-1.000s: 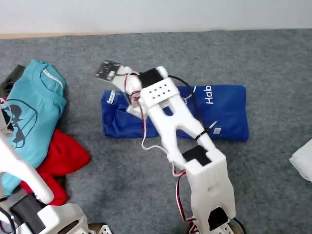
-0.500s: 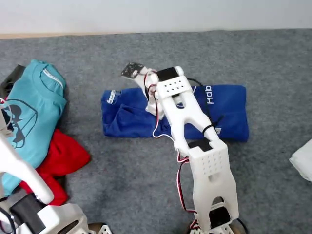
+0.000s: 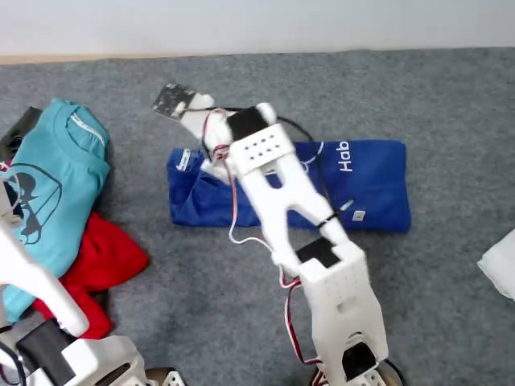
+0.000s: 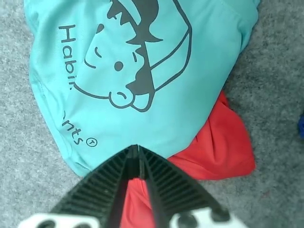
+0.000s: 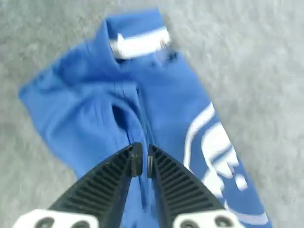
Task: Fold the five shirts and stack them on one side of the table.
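A blue shirt (image 3: 362, 185) lies folded into a long band across the middle of the table. My right arm (image 3: 257, 149) stretches over its left half. My right gripper (image 5: 141, 153) is shut, with its tips just above a crease in the blue shirt (image 5: 85, 109) near the collar tag. A teal shirt (image 3: 48, 185) with a dark print lies at the left on top of a red shirt (image 3: 105, 257). My left gripper (image 4: 137, 151) is shut and hangs over the teal shirt's (image 4: 142, 57) lower edge, where the red shirt (image 4: 213, 147) sticks out.
A white garment (image 3: 500, 261) pokes in at the right edge. A dark item (image 3: 18, 129) peeks from under the teal shirt at far left. Bare grey carpet (image 3: 201, 273) lies in front of the blue shirt and behind it.
The right arm's wrist swung right over the blue shirt, then back left toward the collar end. The left arm has not moved.
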{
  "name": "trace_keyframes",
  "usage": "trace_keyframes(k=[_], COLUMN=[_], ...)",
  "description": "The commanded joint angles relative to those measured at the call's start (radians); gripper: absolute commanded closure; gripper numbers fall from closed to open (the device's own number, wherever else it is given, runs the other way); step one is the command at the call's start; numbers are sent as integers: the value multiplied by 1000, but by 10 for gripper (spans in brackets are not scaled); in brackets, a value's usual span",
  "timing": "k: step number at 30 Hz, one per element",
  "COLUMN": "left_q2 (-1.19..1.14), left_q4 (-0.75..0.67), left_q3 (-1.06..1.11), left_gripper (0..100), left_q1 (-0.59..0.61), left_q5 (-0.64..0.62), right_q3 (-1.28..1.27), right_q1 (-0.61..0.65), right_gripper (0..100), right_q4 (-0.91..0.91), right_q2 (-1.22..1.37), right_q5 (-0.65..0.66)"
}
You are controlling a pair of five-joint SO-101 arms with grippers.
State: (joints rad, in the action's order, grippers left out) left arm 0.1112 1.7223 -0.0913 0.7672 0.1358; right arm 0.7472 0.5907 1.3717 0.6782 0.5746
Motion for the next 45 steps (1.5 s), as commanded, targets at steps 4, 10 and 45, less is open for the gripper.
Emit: trace_keyframes(k=[4, 10, 45], left_q2=[52, 52, 646], left_q4=[32, 32, 32], left_q3=[-2, -2, 363], left_gripper=[995, 996, 997], left_q1=[5, 0, -381], left_q5=[-3, -2, 26], right_q3=[52, 152, 61], right_q1=[27, 16, -595], right_gripper=[969, 969, 855], right_q4=[-199, -183, 421], right_q2=[162, 202, -223], right_q5=[-9, -12, -494])
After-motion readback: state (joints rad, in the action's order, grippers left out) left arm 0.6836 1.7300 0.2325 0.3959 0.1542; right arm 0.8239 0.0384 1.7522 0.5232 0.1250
